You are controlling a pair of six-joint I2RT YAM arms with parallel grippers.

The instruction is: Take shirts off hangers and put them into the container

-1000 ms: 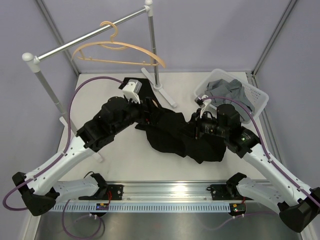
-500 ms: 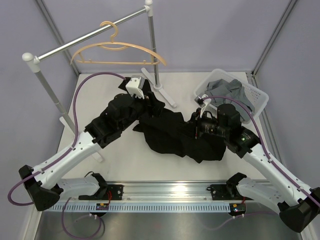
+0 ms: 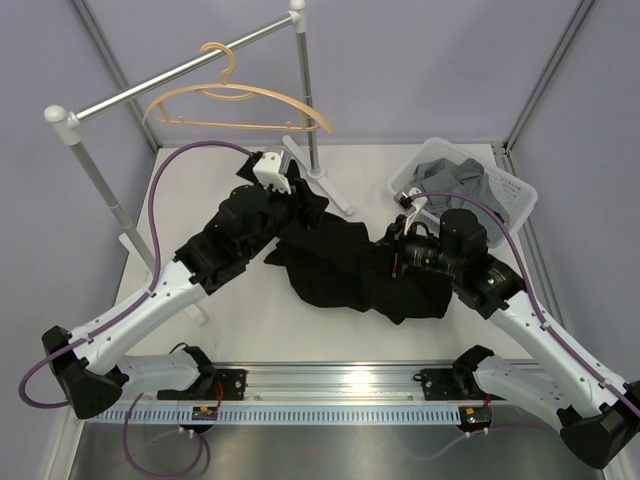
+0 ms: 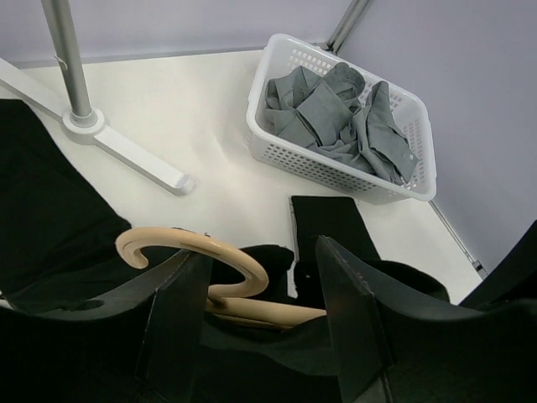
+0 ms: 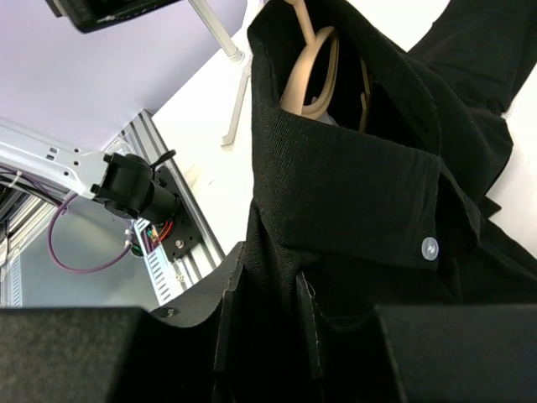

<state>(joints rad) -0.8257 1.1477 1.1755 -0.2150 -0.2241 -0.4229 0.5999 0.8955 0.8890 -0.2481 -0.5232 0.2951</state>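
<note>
Left hand [image 4: 260, 252] advanced, hanger [image 4: 252, 267] hook pointing left

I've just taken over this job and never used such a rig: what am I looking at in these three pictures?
Two robot arms are bolted at the near edge of a table. The wide picture comes from a fixed camera above and behind them; the other two come from cameras on each wrist. On the table lies a black shirt with a wooden hanger inside its collar. The left end effector stands open at that hanger's hook. The right end effector is shut on the black shirt's cloth below the collar. A grey shirt lies in the white basket. An empty hanger hangs on the rail.
</note>
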